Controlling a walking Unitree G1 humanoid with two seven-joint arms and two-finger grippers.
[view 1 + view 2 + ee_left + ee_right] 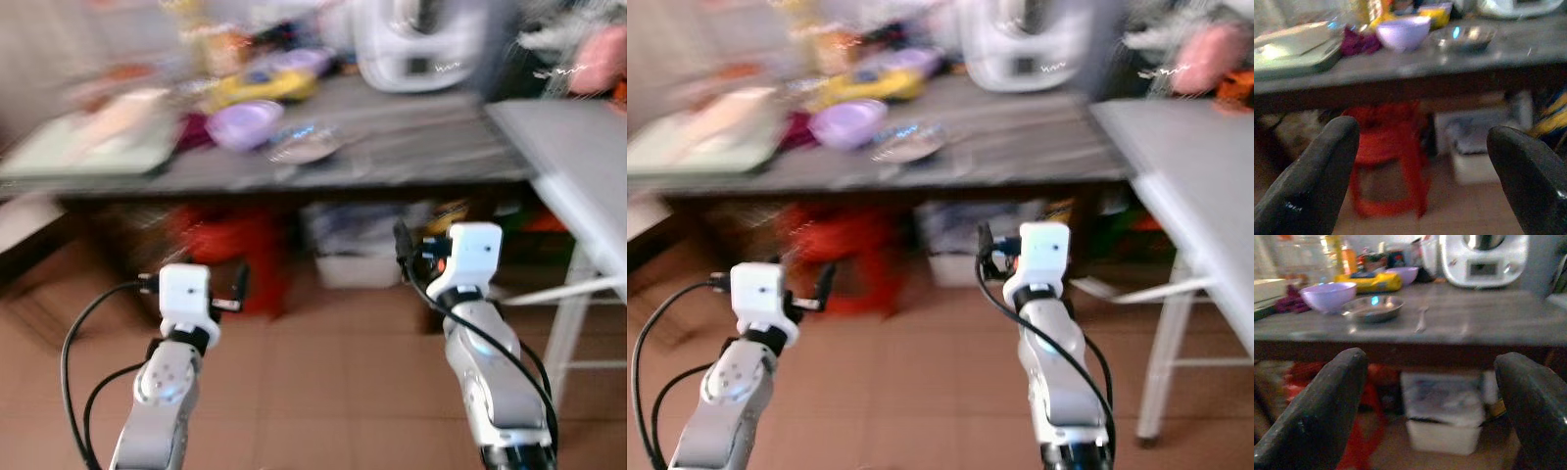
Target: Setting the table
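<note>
One spoon (1421, 318) lay on the grey table (1488, 323), near its front edge, long axis running from that edge toward the back. Just beside it sat a steel dish (1373, 308), then a lilac bowl (1328, 296). Both grippers, left (1422, 161) and right (1435, 401), hung before the table, fingers spread wide, grasping nothing.

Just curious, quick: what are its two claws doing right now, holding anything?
Left claw: open, holding nothing.
Right claw: open, holding nothing.
</note>
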